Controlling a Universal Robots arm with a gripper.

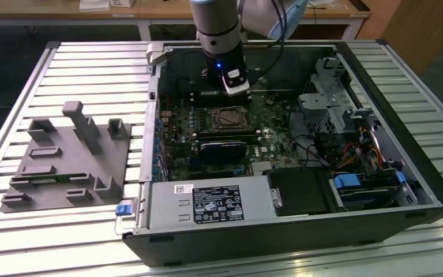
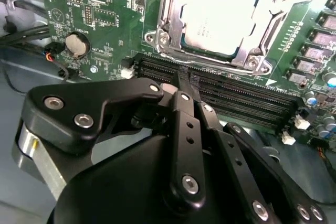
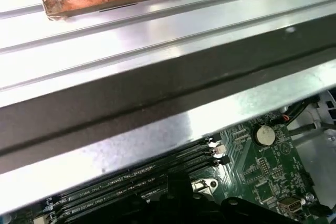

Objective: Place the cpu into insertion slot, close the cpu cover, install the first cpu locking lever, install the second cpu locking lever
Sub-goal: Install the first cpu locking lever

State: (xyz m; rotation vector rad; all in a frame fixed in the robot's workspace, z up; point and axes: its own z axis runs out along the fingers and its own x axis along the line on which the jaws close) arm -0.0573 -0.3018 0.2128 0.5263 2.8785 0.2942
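Note:
The cpu [image 2: 218,17], a pale silvery square, lies in the insertion slot [image 1: 228,118] on the green motherboard. The silver cpu cover [image 2: 270,11] lies flat around it, its window framing the chip. Thin metal lever rods run along the socket's edges; I cannot tell whether they are latched. My gripper [image 2: 185,80] hangs just above the long black memory slots [image 2: 236,95] beside the socket, its black fingers [image 2: 184,129] pressed together with nothing between them. In the exterior view the arm [image 1: 220,40] reaches down into the open case just behind the socket.
The open computer case [image 1: 406,133] lies on a slatted metal table. A power supply [image 1: 206,203] and drive bays [image 1: 360,184] stand at its near side, and cables [image 1: 322,147] at the exterior view's right. A grey fixture [image 1: 67,161] stands left of the case. A coin battery [image 2: 76,44] sits on the board.

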